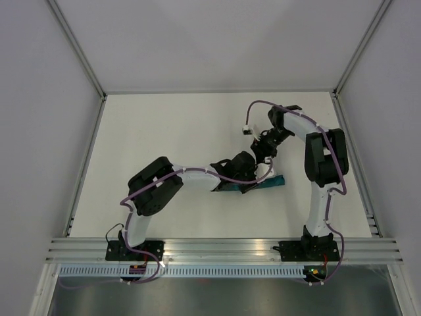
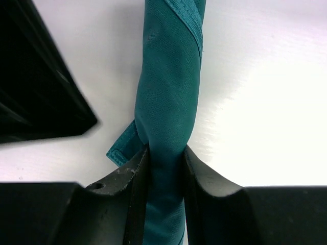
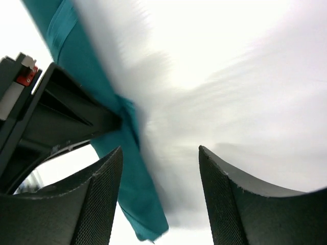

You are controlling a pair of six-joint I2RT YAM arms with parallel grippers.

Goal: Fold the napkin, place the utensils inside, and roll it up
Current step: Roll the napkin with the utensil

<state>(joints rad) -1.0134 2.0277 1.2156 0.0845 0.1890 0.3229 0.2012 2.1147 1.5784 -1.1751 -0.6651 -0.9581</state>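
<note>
The napkin is a tight teal roll lying on the white table. My left gripper is shut on it, one finger pressed to each side, and a hemmed corner sticks out beside the left finger. From above, the teal of the napkin shows on both sides of the left gripper. My right gripper stands open over the table. The napkin's end lies under its left finger, showing in the gap. In the top view the right gripper hovers just behind the roll. The utensils are hidden.
The right arm's black body fills the left of the left wrist view, close to the roll. The left gripper's housing sits against the napkin in the right wrist view. White walls and metal rails bound the table.
</note>
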